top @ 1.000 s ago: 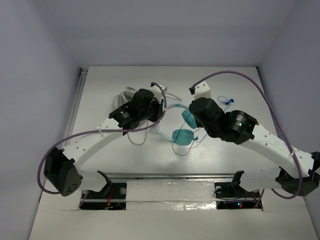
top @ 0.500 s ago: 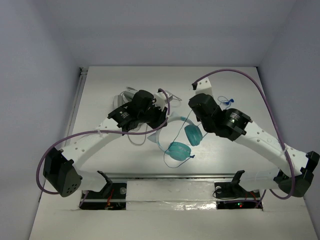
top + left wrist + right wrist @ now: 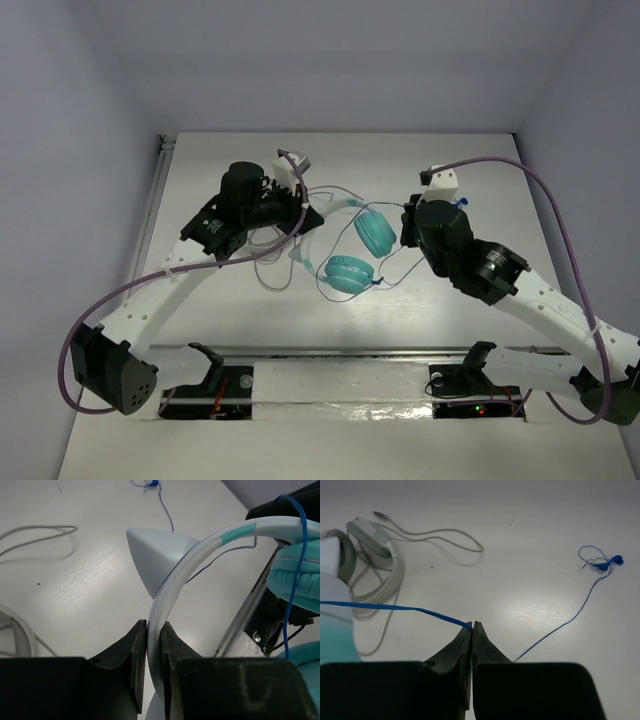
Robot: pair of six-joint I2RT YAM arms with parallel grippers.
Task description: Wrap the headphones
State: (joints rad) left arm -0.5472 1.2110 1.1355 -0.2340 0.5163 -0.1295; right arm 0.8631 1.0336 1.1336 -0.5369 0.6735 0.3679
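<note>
The headphones have two teal ear cups (image 3: 374,232), a second cup (image 3: 349,274) below it, and a thin white headband (image 3: 330,203). My left gripper (image 3: 308,215) is shut on the headband (image 3: 172,590) and holds it above the table. My right gripper (image 3: 408,222) is shut on the thin blue cord (image 3: 395,607), which runs in a slack curve from its tips (image 3: 472,626) to the left. The cord's far end with its blue plug (image 3: 607,564) lies on the table at the back right. The blue cord (image 3: 295,565) crosses a teal cup in the left wrist view.
A second, grey-white headset (image 3: 367,555) with a grey cord (image 3: 440,537) lies on the table behind the left gripper; its cord (image 3: 270,275) loops towards the front. A metal rail (image 3: 340,352) runs along the near edge. Purple robot cables (image 3: 530,190) arch over both arms.
The left gripper has moved up with the headband, lifting the headphones. The right gripper has swung right and back with the cord, which still hangs slack around the cups.
</note>
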